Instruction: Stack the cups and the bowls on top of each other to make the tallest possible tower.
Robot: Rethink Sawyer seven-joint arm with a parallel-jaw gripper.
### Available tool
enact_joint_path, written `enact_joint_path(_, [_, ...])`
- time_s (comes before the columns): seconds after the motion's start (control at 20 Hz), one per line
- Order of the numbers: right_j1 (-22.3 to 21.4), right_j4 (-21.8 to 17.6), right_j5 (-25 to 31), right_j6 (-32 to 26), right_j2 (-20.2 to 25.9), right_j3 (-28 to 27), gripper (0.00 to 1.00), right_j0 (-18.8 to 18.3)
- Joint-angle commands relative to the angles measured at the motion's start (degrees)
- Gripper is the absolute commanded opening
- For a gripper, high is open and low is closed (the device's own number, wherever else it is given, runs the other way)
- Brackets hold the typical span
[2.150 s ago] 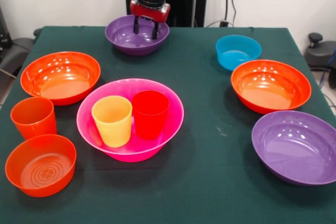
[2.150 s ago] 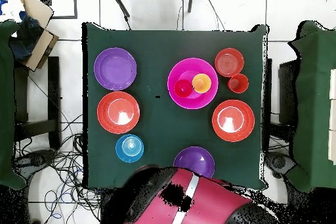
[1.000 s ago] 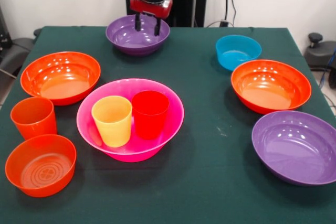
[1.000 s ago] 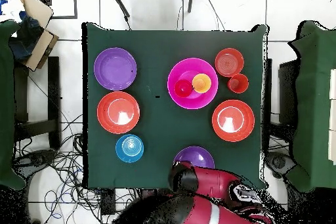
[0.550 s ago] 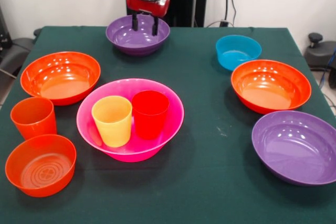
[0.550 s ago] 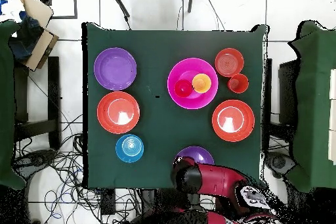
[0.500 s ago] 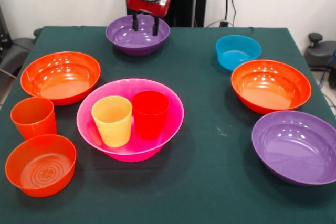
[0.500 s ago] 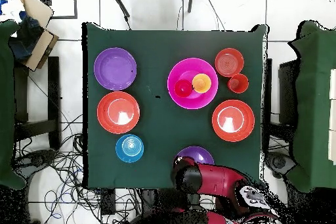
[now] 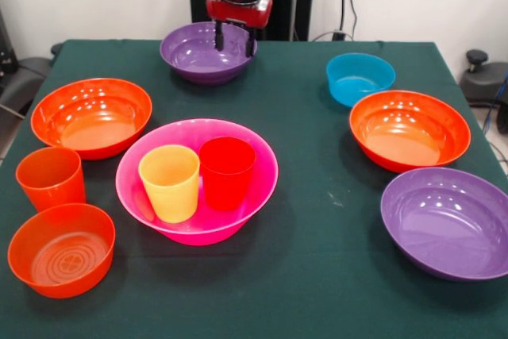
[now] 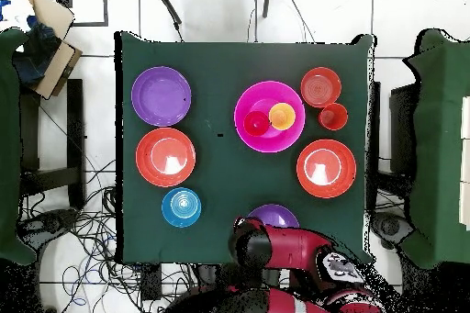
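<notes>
My gripper (image 9: 236, 41) hangs open over the right part of the far purple bowl (image 9: 190, 55), one finger close to its right rim, holding nothing. In the overhead view my arm covers part of that purple bowl (image 10: 274, 213). The big pink bowl (image 9: 258, 184) (image 10: 269, 140) sits mid-table with the yellow cup (image 9: 169, 182) (image 10: 282, 116) and the red cup (image 9: 227, 172) (image 10: 256, 123) upright inside it, side by side. The orange cup (image 9: 51, 178) (image 10: 333, 116) stands on the cloth beside the small orange bowl (image 9: 61, 249) (image 10: 320, 86).
Two wide orange bowls (image 9: 91, 117) (image 9: 409, 130) lie at either side of the green table. A small blue bowl (image 9: 359, 78) sits behind the right one, and a second purple bowl (image 9: 448, 222) in front of it. Other green tables flank the table in the overhead view.
My gripper has shifted from the centre of the far purple bowl to its right side in the front view, staying open. Bowls and cups have not moved.
</notes>
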Motion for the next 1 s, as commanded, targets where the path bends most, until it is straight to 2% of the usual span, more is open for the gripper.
enact_joint_path(0.05, [4.3, 0.2, -5.4, 7.5, 5.3, -0.8, 1.0, 2.7])
enact_joint_path(1.0, [4.2, 2.2, -6.2, 9.4, 5.4, 0.1, 1.0, 4.8])
